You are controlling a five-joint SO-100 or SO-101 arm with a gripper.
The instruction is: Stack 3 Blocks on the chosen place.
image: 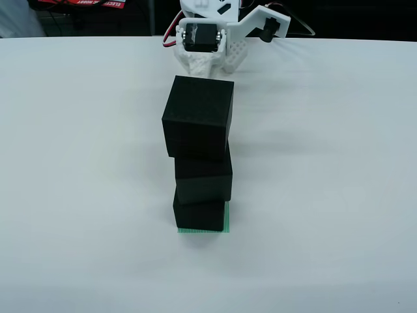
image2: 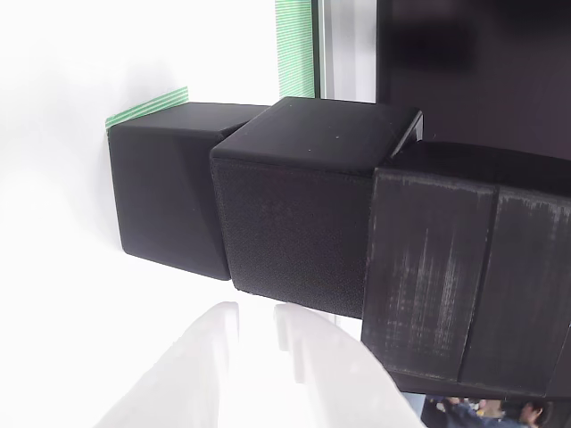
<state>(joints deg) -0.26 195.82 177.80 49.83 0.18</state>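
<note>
From above, the big white table (image: 78, 163) has a tower of three black blocks (image: 199, 156). Each block sits a bit crooked on the one below. The bottom block (image: 199, 214) rests on the green striped square (image: 227, 218). The white gripper (image: 208, 65) waits behind the tower, touching nothing; how wide it is open I cannot tell

Green patch (image: 227, 217) mostly hidden under bottom block (image: 199, 214); arm (image: 215, 32) cut off by top edge.
</note>
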